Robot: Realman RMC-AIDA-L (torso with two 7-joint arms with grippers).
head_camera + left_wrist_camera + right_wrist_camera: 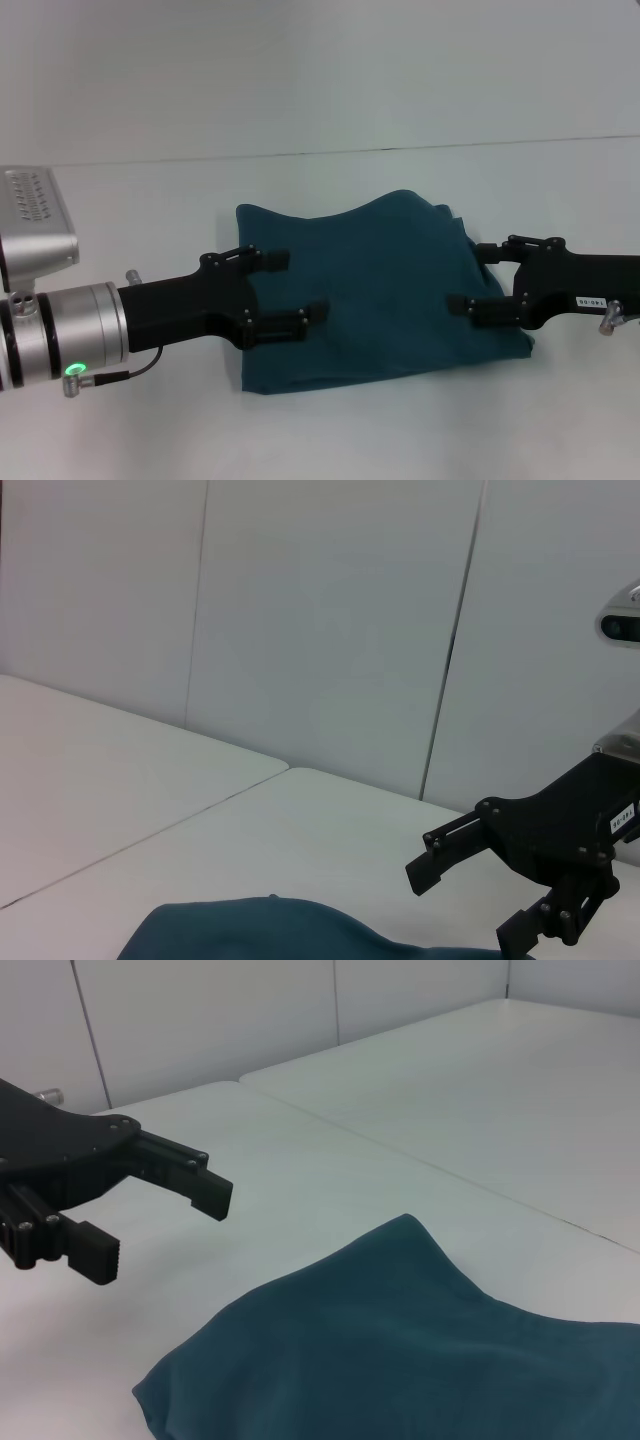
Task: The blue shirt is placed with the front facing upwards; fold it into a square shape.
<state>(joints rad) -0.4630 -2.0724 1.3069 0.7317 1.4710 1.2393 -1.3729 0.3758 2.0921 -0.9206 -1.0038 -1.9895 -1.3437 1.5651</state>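
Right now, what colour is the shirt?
Plain dark teal-blue shirt, no lettering showing; clearest in the head view.

a small white label sits on the side of the right gripper (484, 280), near the blue shirt (380, 290), its printed characters too tiny to read.
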